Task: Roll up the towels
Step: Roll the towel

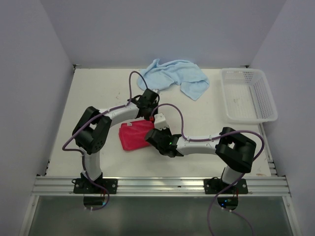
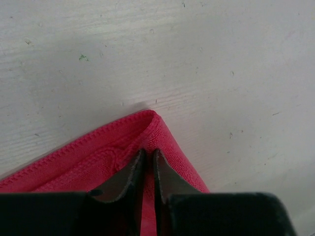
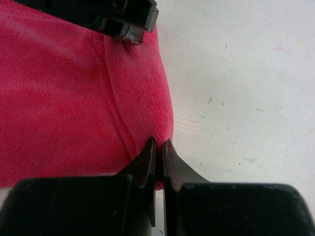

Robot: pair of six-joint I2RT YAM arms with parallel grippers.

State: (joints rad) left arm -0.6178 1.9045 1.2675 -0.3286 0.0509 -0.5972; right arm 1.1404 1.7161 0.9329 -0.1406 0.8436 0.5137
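Note:
The red-pink towel (image 1: 132, 135) lies folded on the table between the two arms. My left gripper (image 1: 153, 118) is at its far right corner. In the left wrist view, that gripper (image 2: 149, 151) is shut on the hemmed corner of the red-pink towel (image 2: 88, 157), with cloth showing between its fingers. My right gripper (image 1: 151, 137) is at the near right edge. There it (image 3: 160, 142) is shut on a raised fold of the red-pink towel (image 3: 59, 98). The light blue towel (image 1: 174, 76) lies crumpled at the back of the table, away from both grippers.
A white mesh basket (image 1: 247, 96) stands at the back right by the table's edge. In the right wrist view, the left gripper's body (image 3: 123, 19) sits over the towel's far end. Grey walls close in the left, right and back sides.

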